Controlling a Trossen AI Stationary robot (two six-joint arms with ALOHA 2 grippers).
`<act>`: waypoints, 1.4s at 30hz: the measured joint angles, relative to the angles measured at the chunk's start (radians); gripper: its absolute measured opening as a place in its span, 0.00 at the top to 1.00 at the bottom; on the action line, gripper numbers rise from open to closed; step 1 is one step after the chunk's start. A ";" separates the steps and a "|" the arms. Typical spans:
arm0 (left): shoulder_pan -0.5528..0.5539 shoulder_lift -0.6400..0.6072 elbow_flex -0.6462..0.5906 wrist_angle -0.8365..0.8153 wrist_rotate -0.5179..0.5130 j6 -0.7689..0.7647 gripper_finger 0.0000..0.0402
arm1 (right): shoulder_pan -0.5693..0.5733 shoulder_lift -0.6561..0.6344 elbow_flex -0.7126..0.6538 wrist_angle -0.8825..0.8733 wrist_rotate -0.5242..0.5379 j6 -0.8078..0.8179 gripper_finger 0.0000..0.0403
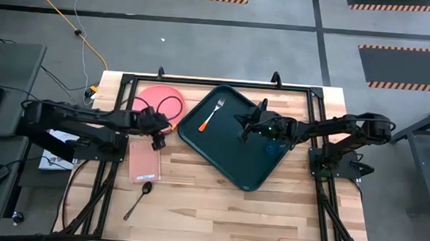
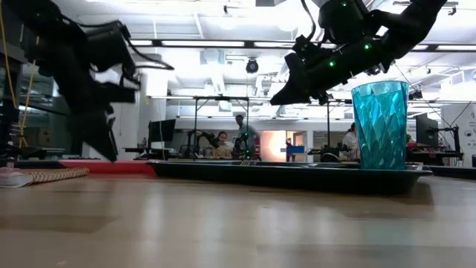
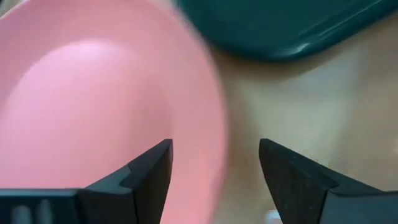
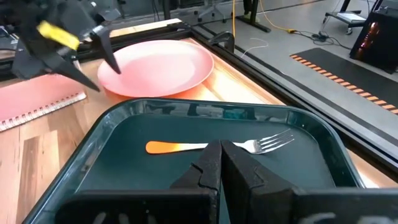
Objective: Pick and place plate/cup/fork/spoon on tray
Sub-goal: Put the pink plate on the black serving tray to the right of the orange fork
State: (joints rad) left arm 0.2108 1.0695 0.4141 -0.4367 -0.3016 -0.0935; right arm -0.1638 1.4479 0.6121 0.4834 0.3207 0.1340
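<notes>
Two dark fingers of the left gripper (image 3: 214, 165) hang spread apart over the plate (image 1: 161, 101), straddling its rim beside the tray (image 1: 234, 166). To lift well, I'd say it should lower until the rim sits deep between them, then close squarely. Over the tray, the right gripper (image 4: 220, 163) is pinched closed, empty, near fork (image 4: 217, 146) and cup (image 2: 380, 125).

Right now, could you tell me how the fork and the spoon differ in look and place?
The fork has an orange handle and silver tines; the spoon is dark all over. The fork lies on the tray; the spoon lies on the bare table, below the pink slab. Both lie flat, slanted alike, with no gripper touching them.
</notes>
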 joint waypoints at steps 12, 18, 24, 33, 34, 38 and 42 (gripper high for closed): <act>-0.008 0.204 0.000 0.109 -0.213 0.043 0.44 | 0.000 0.000 0.000 0.000 -0.002 -0.003 1.00; 0.019 0.271 0.003 0.147 -0.301 0.017 0.47 | 0.000 0.001 0.001 0.000 -0.003 -0.003 1.00; 0.025 0.291 0.000 0.235 -0.428 0.079 0.83 | 0.000 0.001 0.002 0.000 -0.002 -0.011 1.00; -0.038 0.170 0.164 0.037 -0.481 0.099 0.99 | 0.000 0.001 0.002 0.000 -0.002 -0.012 1.00; -0.058 0.151 0.192 0.012 -0.488 0.100 0.99 | 0.000 0.001 0.002 0.000 -0.002 -0.016 1.00; -0.162 0.087 0.293 -0.006 -0.492 0.160 0.99 | 0.000 0.001 0.002 0.020 0.012 -0.020 1.00; -0.304 0.077 0.342 0.042 -0.568 0.312 1.00 | 0.000 -0.005 0.002 0.061 0.018 -0.022 1.00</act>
State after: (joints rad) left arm -0.0935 1.1469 0.7565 -0.3948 -0.8692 0.2185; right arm -0.1638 1.4433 0.6140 0.5446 0.3387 0.1122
